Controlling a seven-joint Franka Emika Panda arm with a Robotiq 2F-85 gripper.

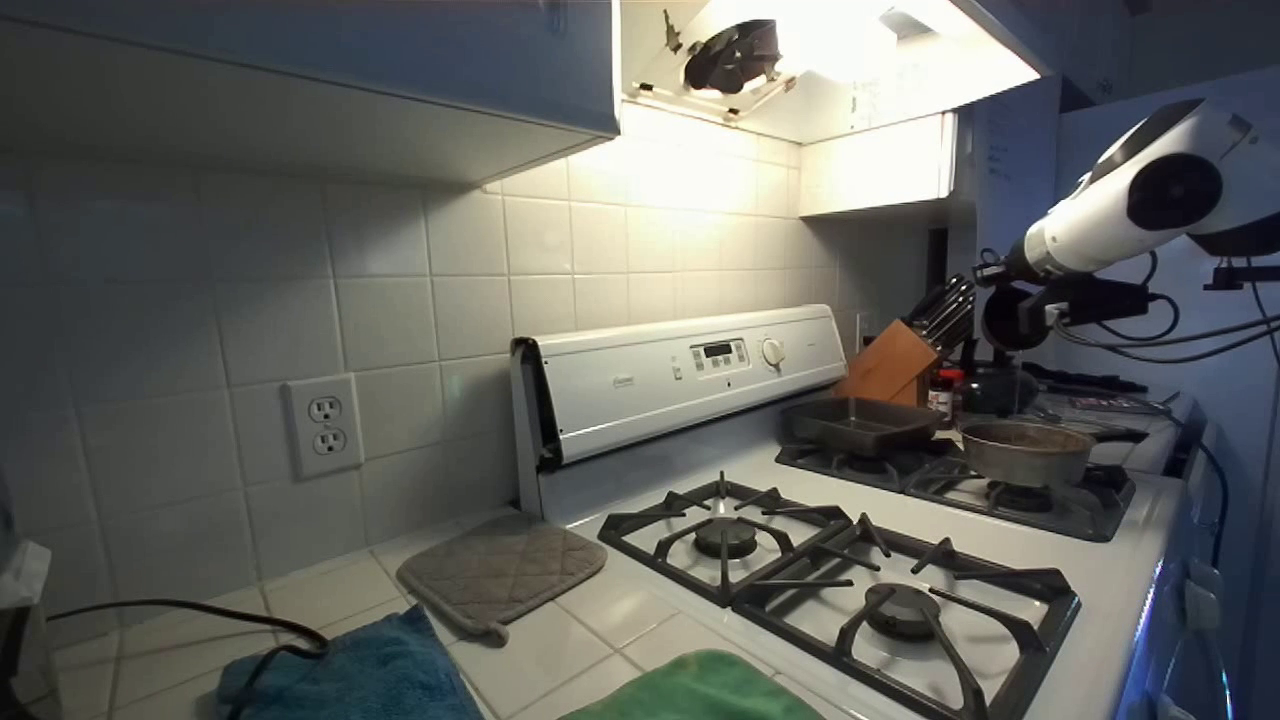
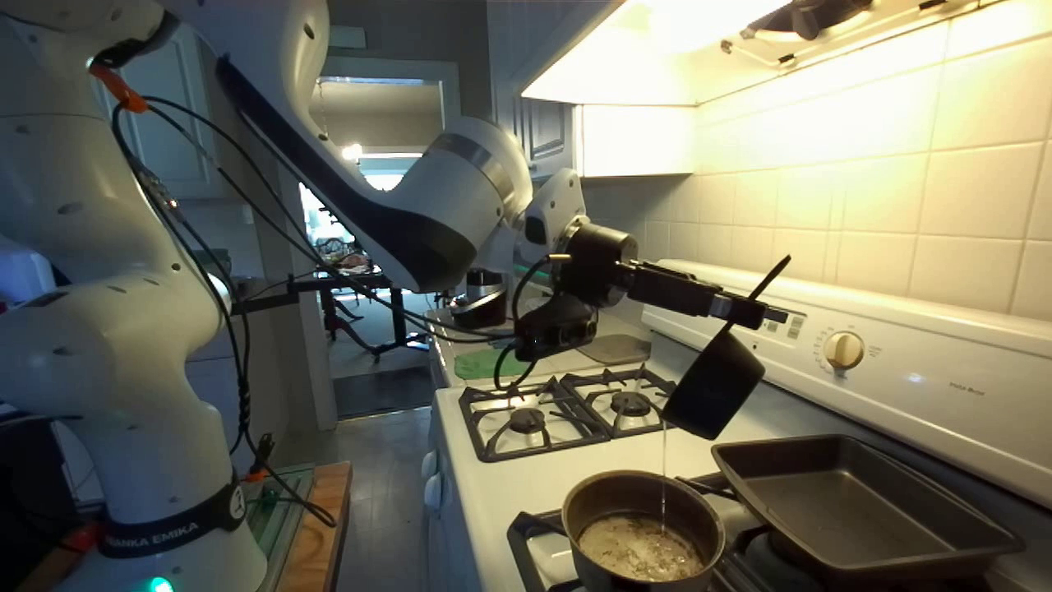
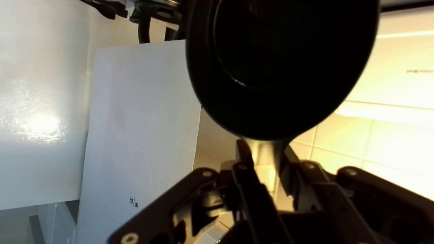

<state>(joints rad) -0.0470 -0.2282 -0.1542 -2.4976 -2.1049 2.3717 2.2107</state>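
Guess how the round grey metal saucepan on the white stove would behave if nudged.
The saucepan would probably keep its shape; its walls look rigid. The murky liquid inside might splash, with no lid on. It may scrape across the black grate bars beneath.

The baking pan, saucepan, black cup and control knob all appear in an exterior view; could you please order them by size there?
In an exterior view, largest to smallest:
Baking pan
Saucepan
Black cup
Control knob
True sizes may differ with nearness.
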